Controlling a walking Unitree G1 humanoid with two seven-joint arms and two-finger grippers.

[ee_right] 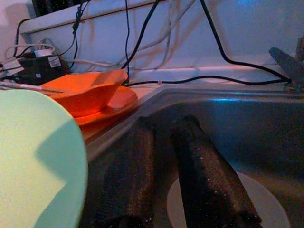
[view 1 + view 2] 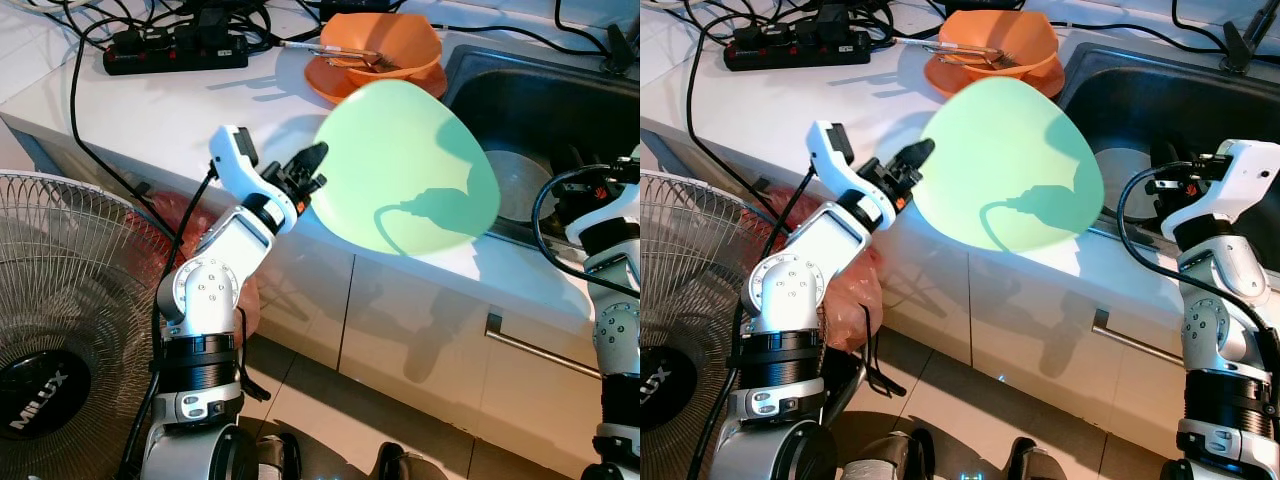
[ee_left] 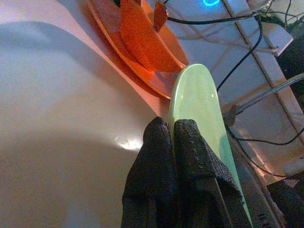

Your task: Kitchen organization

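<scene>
Above counter edge, left gripper fingers pinch green plate rim, face tilted toward camera.

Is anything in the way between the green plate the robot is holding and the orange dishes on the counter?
Nothing visible. The left gripper holds the green plate by its rim, above the counter. The orange dishes sit just behind it, beside the sink.

Smooth matt green plate, glossy orange plastic bowl, dull steel sink, rough-textured black fingers
</scene>
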